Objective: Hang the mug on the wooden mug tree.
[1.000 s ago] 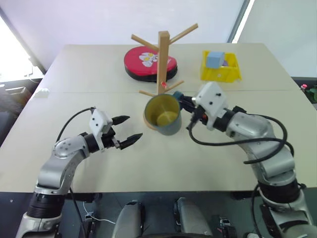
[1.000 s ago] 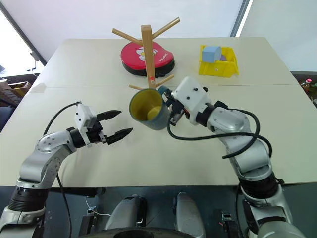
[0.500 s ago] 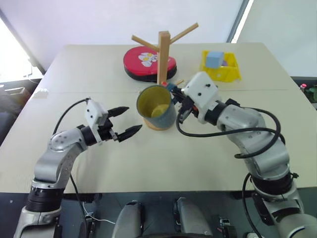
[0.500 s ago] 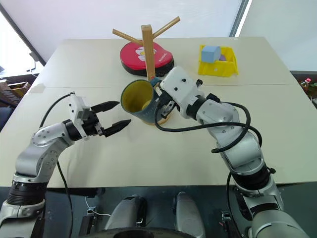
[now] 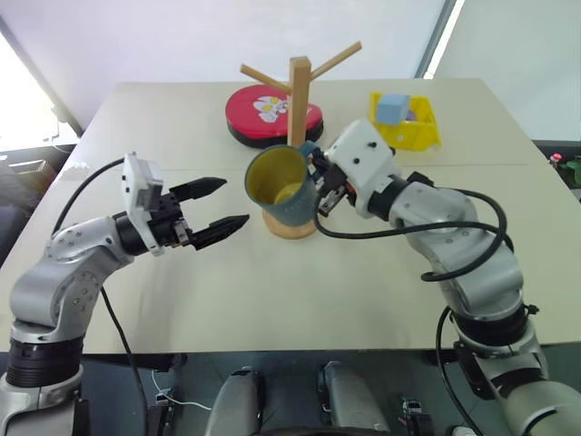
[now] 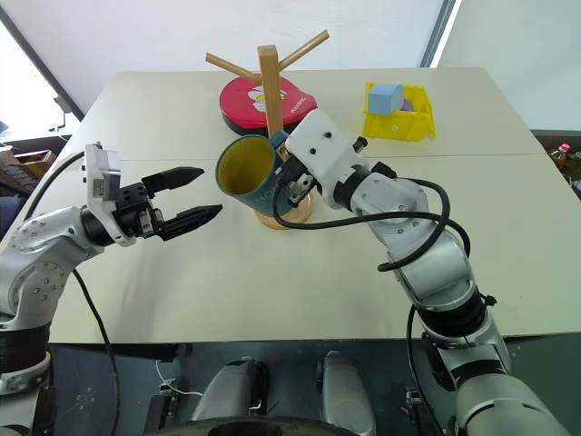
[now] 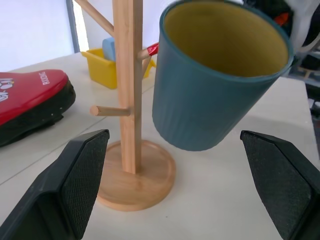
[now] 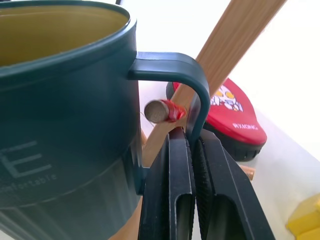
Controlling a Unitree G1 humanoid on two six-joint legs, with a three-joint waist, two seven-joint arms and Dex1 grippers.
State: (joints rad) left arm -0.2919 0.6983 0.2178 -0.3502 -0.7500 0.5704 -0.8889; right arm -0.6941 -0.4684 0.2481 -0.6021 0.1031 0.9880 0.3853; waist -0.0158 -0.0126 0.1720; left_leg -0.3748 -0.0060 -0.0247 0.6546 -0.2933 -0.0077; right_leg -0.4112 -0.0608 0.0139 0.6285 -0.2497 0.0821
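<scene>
The pale counter [image 5: 381, 272] carries the wooden mug tree [image 5: 299, 100] near its middle, with a red padded case [image 5: 263, 109] behind the tree and a yellow bin [image 5: 404, 123] holding a blue block [image 5: 392, 107] off to the right. The mug [image 5: 280, 186] hangs in the air just in front of the tree's post, above the round base, tilted with its yellow inside facing the robot. The right tool [image 8: 192, 150] is clamped narrow on the mug's loop handle [image 8: 192, 95], and a red-tipped peg [image 8: 162, 111] sits inside the loop. The left tool [image 5: 218, 203] hovers to the left of the mug, apart from it, its two black fingers [image 7: 80, 175] spread wide and empty.
</scene>
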